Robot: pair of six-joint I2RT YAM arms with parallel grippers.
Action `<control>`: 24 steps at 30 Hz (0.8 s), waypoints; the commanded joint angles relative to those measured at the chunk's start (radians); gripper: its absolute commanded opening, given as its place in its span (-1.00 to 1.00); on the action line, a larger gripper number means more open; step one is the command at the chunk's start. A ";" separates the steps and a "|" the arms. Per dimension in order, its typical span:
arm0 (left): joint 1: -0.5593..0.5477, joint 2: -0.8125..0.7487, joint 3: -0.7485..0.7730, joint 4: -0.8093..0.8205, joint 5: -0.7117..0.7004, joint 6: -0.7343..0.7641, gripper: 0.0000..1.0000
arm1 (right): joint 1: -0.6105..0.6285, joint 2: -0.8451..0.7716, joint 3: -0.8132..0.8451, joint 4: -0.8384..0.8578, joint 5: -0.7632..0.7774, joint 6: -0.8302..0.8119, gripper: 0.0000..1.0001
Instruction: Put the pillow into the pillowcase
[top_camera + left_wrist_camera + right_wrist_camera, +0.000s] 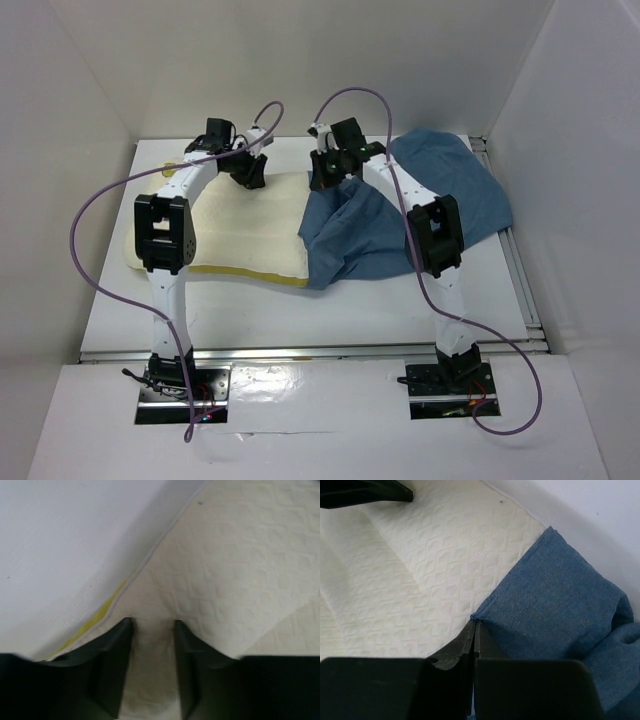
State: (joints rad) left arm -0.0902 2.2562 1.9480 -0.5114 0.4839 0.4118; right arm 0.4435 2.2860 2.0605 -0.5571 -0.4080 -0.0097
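The cream-white pillow [240, 230] lies flat on the left half of the table, a pale yellow strip along its near edge. At its far edge my left gripper [250, 172] has its fingers open just above the quilted pillow [240, 570], closing but not yet gripping it. The dusty-blue pillowcase [470, 190] lies wrinkled on the right, its left edge overlapping the pillow's right end. My right gripper [325, 178] is shut on the pillowcase's hem corner [475, 625], right where the blue pillowcase cloth [555, 605] meets the pillow [420, 565].
The white table [300, 320] is boxed in by white walls on the left, back and right. A metal rail [520, 270] runs along the table's right edge. Purple cables [90, 250] loop off both arms. The left gripper's dark finger [365, 492] shows at the right wrist view's top left.
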 commanded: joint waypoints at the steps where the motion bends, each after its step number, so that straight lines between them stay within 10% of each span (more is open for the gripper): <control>1: -0.009 0.025 -0.003 -0.162 0.137 0.093 -0.10 | 0.009 0.029 0.076 -0.007 -0.009 -0.012 -1.00; 6: -0.009 0.025 -0.024 -0.188 0.183 0.111 -1.00 | 0.009 0.082 0.157 -0.017 -0.009 -0.012 -1.00; 24: -0.040 -0.141 -0.057 -0.076 0.272 -0.067 -1.00 | 0.110 0.152 0.368 -0.017 -0.052 0.037 -1.00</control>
State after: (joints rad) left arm -0.1085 2.2036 1.8919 -0.5877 0.6640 0.4049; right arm 0.5266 2.4325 2.3562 -0.5900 -0.4183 0.0074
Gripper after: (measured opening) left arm 0.032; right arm 0.009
